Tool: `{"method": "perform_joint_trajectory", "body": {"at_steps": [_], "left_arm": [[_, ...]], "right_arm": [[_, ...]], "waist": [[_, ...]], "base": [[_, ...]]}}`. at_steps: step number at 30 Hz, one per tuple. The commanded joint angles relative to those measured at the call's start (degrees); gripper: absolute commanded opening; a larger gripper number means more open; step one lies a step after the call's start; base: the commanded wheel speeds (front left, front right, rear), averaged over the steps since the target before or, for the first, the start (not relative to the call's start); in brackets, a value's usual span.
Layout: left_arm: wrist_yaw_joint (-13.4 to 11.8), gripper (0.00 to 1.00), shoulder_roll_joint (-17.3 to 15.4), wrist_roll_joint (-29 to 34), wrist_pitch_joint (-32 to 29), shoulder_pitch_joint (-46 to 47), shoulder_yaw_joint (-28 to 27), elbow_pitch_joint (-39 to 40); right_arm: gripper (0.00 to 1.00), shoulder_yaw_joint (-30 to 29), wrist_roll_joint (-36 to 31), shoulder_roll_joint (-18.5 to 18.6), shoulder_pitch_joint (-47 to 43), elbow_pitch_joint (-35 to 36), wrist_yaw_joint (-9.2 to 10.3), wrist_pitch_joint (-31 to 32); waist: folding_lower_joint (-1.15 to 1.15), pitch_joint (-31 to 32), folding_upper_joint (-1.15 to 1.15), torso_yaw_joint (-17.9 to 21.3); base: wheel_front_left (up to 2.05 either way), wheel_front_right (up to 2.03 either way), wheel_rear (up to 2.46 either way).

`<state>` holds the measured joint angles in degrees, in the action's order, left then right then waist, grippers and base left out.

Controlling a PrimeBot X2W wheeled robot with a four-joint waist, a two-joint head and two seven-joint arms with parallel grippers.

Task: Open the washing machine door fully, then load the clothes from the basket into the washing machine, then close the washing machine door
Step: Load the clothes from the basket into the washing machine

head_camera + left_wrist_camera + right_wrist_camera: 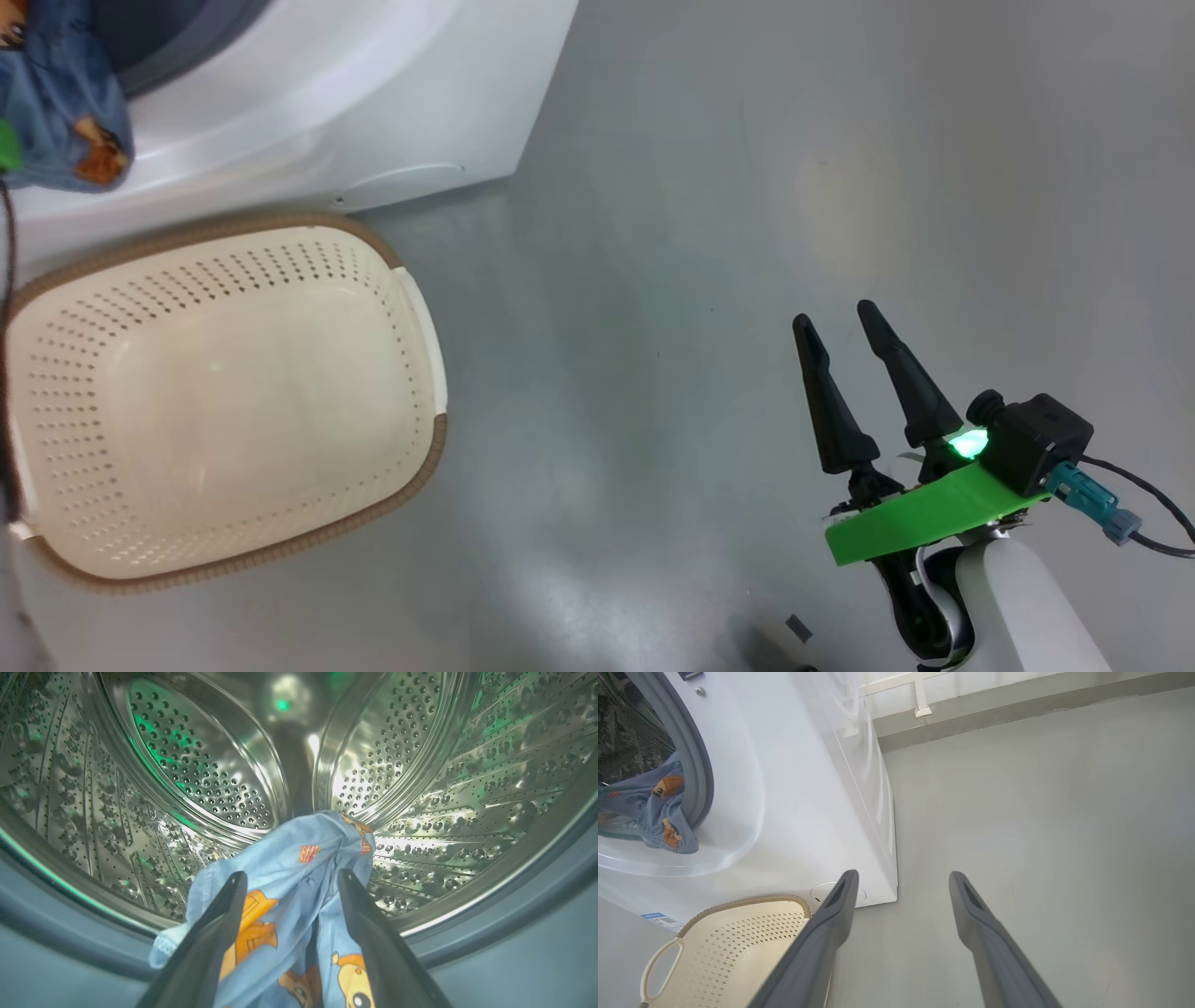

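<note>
Clothes [280,858] at the washing machine [373,112] mouth; both grippers wide.
Light blue printed garment drapes over the drum [201,779] lip, between the left gripper [292,873] fingers, spread apart. Right gripper [834,315]: jaws apart above the floor [700,233], right of the basket [243,392].

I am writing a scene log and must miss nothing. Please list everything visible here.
washing machine: one, white, behind the basket
drum: one, perforated steel, inside the machine
gasket: one, grey-blue, around the opening
garment: at least one, light blue with orange figures, draped over the opening's edge
basket: one, cream with brown rim, on the floor, nothing inside
label sticker: one, blue, on the machine's front
floor: one, glossy grey
left hand: one, dark, open at the drum mouth, straddling the garment
right hand: one, dark, open above bare floor
</note>
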<state>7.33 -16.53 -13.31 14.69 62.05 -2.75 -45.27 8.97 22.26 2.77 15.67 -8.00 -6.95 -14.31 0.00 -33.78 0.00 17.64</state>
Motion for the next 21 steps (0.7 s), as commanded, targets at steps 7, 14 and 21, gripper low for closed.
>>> {"method": "perform_joint_trajectory", "body": {"at_steps": [7, 14, 21], "left_arm": [[0.1, 1.00, 1.3, 1.0, 0.3, -7.1, -4.0, 5.1], [0.1, 1.00, 4.5, 1.5, 0.3, -15.4, -3.7, 10.7], [0.1, 1.00, 7.5, 1.6, 0.3, -25.0, -4.2, 16.2]], "right_arm": [[1.00, 0.2, -1.8, 0.1, -0.5, 0.8, -0.54, -0.7], [1.00, -1.3, -3.3, 0.1, -0.8, 0.5, -0.54, -0.7], [1.00, -3.2, -5.1, 0.1, -1.5, 0.3, -0.54, -0.7]], "waist": [[0.00, 2.2, 0.00, -1.9], [0.00, 3.8, 0.00, -4.0], [0.00, 5.7, 0.00, -6.2]], "base": [[0.00, 0.00, 0.00], [0.00, 0.00, 0.00], [0.00, 0.00, 0.00]]}}
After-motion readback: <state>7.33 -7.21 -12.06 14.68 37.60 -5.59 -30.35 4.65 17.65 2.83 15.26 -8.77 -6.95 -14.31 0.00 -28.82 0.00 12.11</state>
